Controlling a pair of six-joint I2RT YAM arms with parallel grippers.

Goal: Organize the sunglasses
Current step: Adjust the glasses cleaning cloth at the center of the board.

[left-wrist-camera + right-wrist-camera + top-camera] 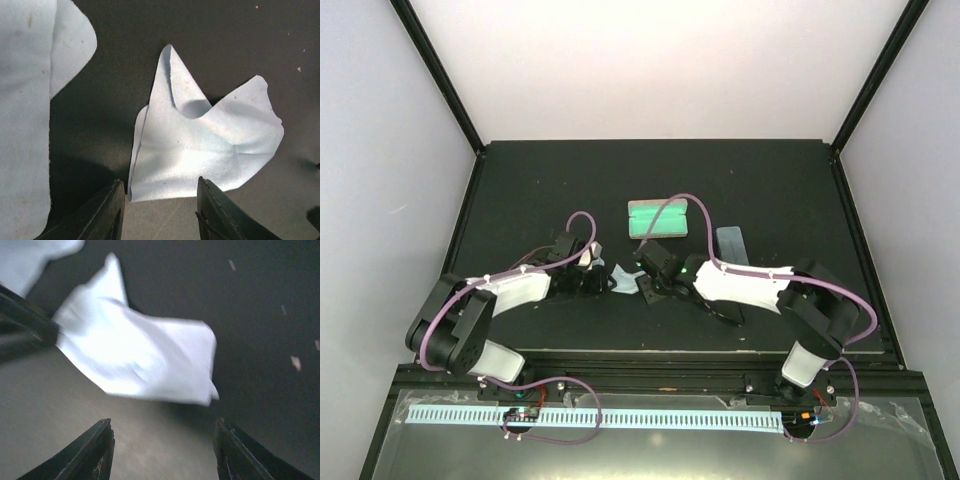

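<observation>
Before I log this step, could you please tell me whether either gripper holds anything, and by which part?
Nothing appears held: left gripper and right gripper stand open, the light blue cloth lying before them.

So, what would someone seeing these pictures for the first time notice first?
The eye goes first to the crumpled light blue cloth in the middle of the black table. Both arms lean in on it, with the left fingers and the right fingers open and pointing at it from opposite sides. Just behind it, a mint-green case stands out brightly, with a grey-blue case to its right.
</observation>
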